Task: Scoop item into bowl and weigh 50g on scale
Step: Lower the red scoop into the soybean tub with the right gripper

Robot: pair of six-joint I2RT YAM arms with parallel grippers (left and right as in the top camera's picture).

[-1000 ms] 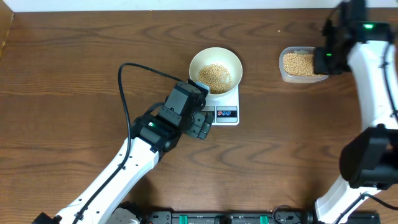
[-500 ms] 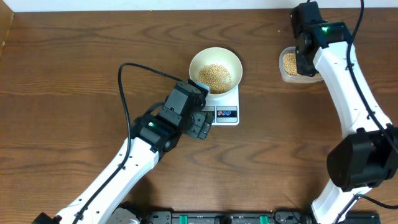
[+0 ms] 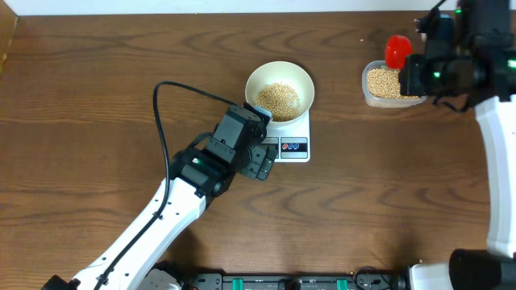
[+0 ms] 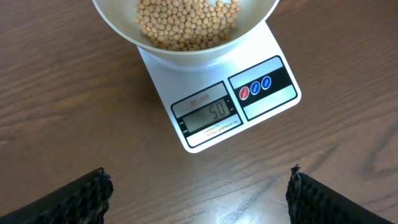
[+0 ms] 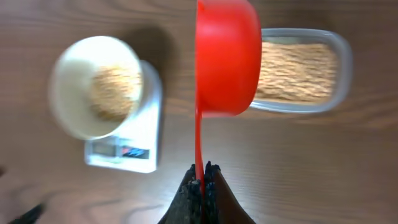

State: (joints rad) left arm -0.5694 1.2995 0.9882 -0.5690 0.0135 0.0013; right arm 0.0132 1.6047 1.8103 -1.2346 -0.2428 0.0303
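Note:
The white bowl (image 3: 279, 91) holds tan beans (image 3: 278, 97) and stands on the white scale (image 3: 293, 138). In the left wrist view the bowl (image 4: 186, 51) sits above the scale's display (image 4: 208, 115), which reads about 50. My left gripper (image 4: 199, 193) is open and empty over the bare table in front of the scale. My right gripper (image 5: 203, 175) is shut on the handle of a red scoop (image 5: 227, 56), held above the clear tub of beans (image 5: 298, 70). The scoop (image 3: 396, 50) shows over the tub (image 3: 385, 83) at the back right.
The left arm (image 3: 193, 173) reaches from the front left up to the scale's front left corner, with a black cable (image 3: 161, 113) looping above it. The right arm (image 3: 496, 145) runs along the right edge.
The right arm has risen and turned at the tub, and the red scoop now shows over the tub's back edge. The left arm, bowl and scale have not moved.

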